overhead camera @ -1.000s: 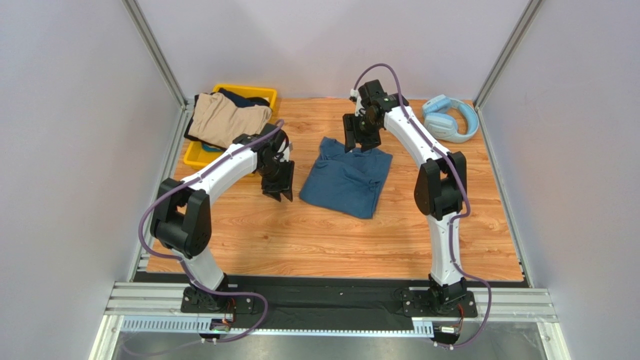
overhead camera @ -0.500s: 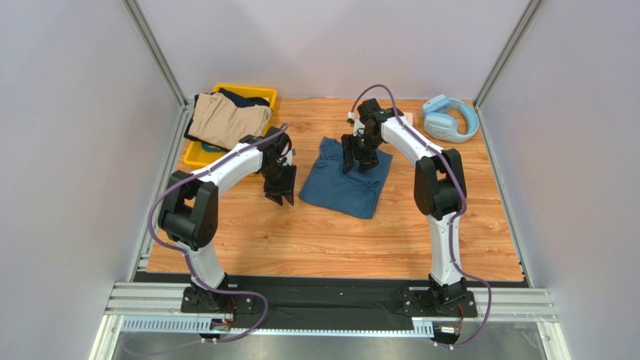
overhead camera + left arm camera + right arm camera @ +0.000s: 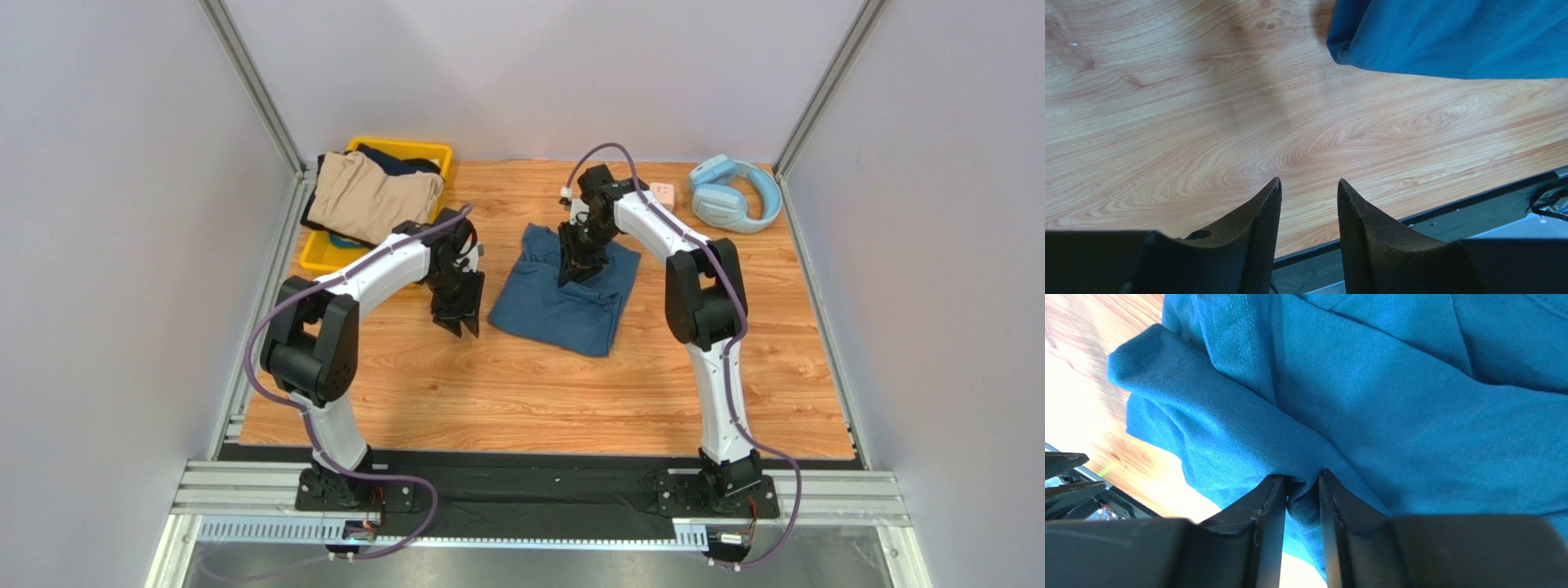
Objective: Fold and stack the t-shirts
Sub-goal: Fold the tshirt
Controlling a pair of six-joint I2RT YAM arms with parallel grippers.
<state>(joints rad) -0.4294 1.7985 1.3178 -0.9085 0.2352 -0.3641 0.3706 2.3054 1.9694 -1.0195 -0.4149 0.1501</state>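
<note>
A dark teal-blue t-shirt (image 3: 558, 304) lies partly folded at the table's middle. My right gripper (image 3: 577, 272) is down near its middle. In the right wrist view the fingers (image 3: 1301, 476) are closed narrowly on a raised fold of the teal cloth (image 3: 1413, 404). My left gripper (image 3: 456, 321) hangs just left of the shirt over bare wood. It is open (image 3: 1309, 184) with nothing between its fingers, and the shirt's corner (image 3: 1450, 37) lies ahead of it to the right. A tan t-shirt (image 3: 368, 196) and a dark navy garment (image 3: 399, 159) sit bunched at the back left.
The tan and navy garments rest in and over a yellow bin (image 3: 438, 152) at the back left corner. Light-blue headphones (image 3: 734, 192) lie at the back right, with a small pale block (image 3: 662, 192) beside them. Metal frame posts and grey walls border the table.
My right gripper came down from above the shirt's far edge onto the cloth and closed on a fold. The left gripper shifted slightly and stayed open.
</note>
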